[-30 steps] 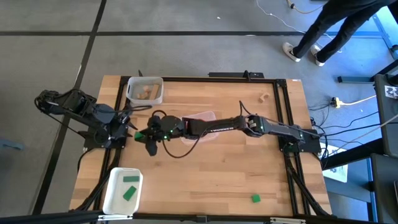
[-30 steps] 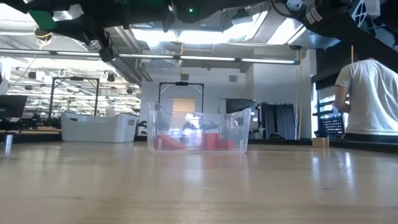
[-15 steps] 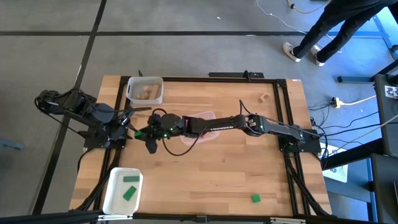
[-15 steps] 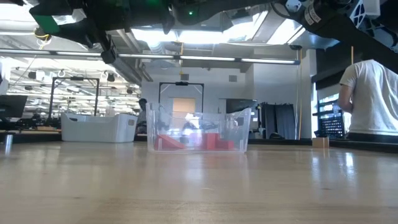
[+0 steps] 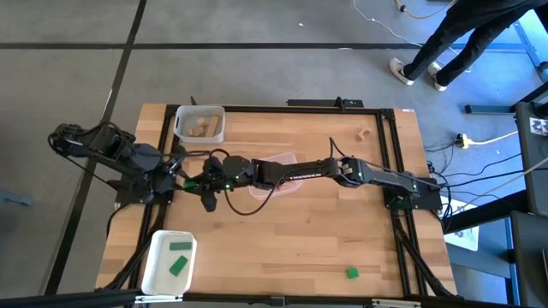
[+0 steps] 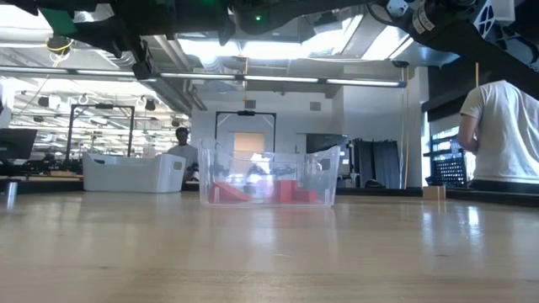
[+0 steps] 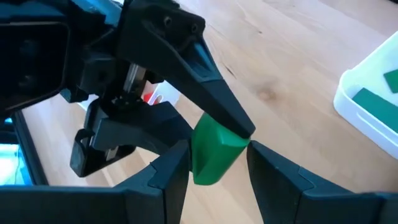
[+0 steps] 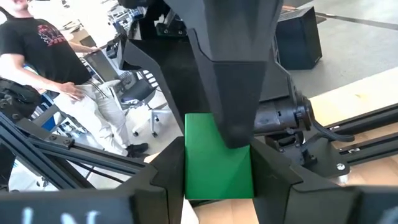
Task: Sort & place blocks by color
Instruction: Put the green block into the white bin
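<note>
- The white tray (image 5: 157, 267) at the surface's near-left corner already holds two green blocks (image 5: 179, 257), so green sorting has begun.
- The tray (image 5: 184, 125) near the far-left corner holds a few plain wood blocks (image 5: 200, 127); how many cannot be told.
- The left claw (image 5: 178, 176) sits above the left-middle of the surface, tip to tip with the right claw (image 5: 195, 182), and the right one pinches one green block (image 7: 212, 151) held in the air between them.
- In the left wrist view the left claw's fingers (image 7: 171, 169) stand around that block, not yet closed on it, while the right claw's dark fingers grip it from the other end; the right wrist view shows the same block (image 8: 218, 163) clamped by the right claw only.
- This looks like a hand-over in mid-step, probably from the right claw to the left, since the white tray lies on the left arm's side. The right claw has not let go yet.
- The clear tray (image 6: 269, 179) in the middle of the surface holds several red blocks (image 6: 290, 192), so red seems largely done.
- One more green block (image 5: 351, 273) lies loose near the near edge, right of centre, well apart from any tray.
- A small wood block (image 5: 363, 134) lies loose near the far-right corner.
- Left to do, by this reckoning: drop the held block in the white tray, then fetch the two strays.
</note>
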Available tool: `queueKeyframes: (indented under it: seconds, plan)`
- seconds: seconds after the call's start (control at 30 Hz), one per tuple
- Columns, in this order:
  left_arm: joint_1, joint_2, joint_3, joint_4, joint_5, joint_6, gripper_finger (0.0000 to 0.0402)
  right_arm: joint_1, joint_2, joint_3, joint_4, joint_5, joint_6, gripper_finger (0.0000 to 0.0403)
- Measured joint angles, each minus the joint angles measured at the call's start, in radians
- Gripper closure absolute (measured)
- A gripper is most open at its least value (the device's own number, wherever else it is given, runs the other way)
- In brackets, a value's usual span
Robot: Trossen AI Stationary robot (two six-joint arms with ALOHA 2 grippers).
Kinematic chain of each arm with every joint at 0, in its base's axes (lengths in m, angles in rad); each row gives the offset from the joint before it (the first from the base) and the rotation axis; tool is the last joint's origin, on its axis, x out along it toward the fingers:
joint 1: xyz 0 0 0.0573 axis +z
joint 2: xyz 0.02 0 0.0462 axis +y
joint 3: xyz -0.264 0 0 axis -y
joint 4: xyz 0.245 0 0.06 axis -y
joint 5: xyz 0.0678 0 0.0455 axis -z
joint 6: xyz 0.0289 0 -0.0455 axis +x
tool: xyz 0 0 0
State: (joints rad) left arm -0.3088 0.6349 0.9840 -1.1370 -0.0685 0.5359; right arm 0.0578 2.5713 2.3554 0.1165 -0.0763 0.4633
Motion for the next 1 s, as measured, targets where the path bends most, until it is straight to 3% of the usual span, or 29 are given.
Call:
queueKeyframes:
  seconds: [1.0]
  plan:
    - [0.000, 0.052, 0.000, 0.022, 0.013, -0.036, 0.0249, 0.000, 0.002, 0.000, 0.037, -0.009, -0.002, 0.0272]
